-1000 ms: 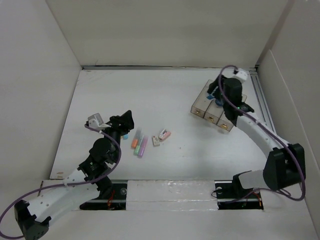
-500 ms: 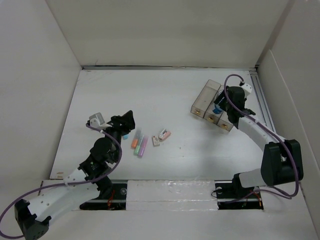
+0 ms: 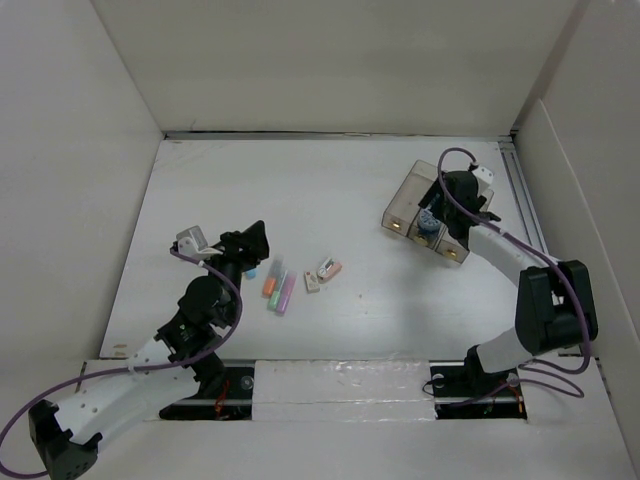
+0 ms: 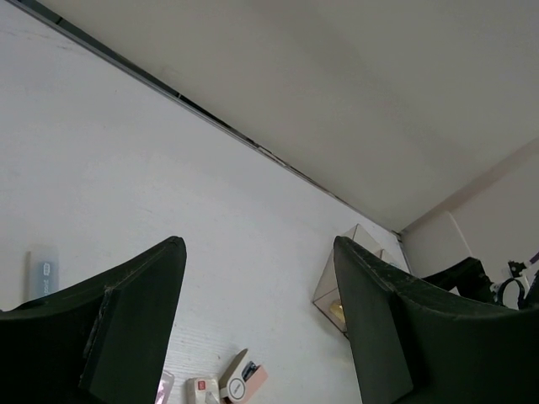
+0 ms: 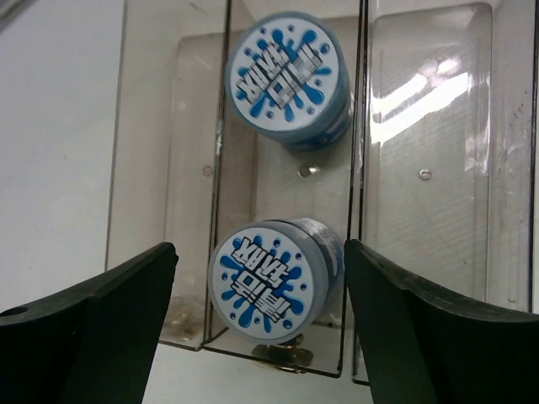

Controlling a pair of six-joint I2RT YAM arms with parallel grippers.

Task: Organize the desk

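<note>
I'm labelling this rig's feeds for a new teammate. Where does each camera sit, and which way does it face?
Top external: fixed above and behind the arms, looking down on the desk; both arms show, with the left gripper and right gripper.
Left wrist: low over the desk, facing the far wall; its own two open fingers show.
Right wrist: above the clear tray, looking down into it; its open fingers flank a blue tub.
Shared: the tray shows in all three views.

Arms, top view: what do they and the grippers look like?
Left arm and right arm: white links, black joints, a purple cable looping along each, a white block at each wrist. Left gripper and right gripper: two broad dark fingers, no markings visible.
</note>
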